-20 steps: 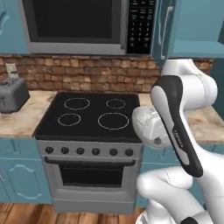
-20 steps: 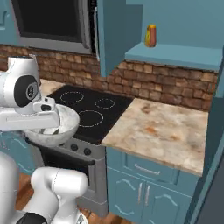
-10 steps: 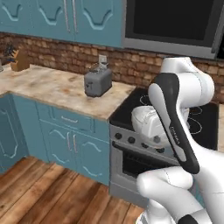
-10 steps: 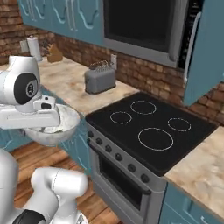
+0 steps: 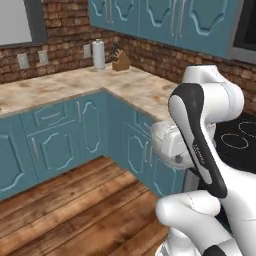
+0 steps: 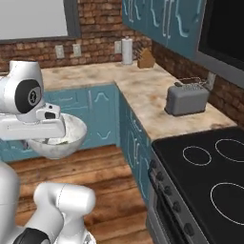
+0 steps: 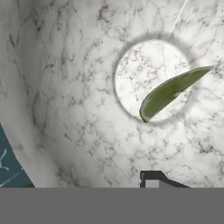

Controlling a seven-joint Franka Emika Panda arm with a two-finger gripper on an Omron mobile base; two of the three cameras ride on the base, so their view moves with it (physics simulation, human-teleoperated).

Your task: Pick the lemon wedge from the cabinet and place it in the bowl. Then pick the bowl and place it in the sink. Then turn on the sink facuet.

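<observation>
Brick-backed kitchen with teal base cabinets (image 5: pixel 60 135) and a wood floor (image 5: pixel 75 210) surrounds the arm. Lying across the bowl's (image 6: pixel 59 140) pale bottom is the lemon wedge (image 7: pixel 168 92); the bowl hangs at the hand, above the floor, jaws apparently clenched on its rim. Further off, a toaster (image 6: pixel 187 97) sits on the counter (image 6: pixel 147 97) beside the black stovetop (image 6: pixel 209 164).

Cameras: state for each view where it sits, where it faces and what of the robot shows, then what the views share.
Left base view: behind the arm's left, facing the corner counter; arm at right carrying the bowl.
Right base view: behind the arm's right, facing the toaster and stove; arm at left.
Hand view: on the hand, looking into the bowl at the lemon wedge; one fingertip below.
Shared: the bowl.
</observation>
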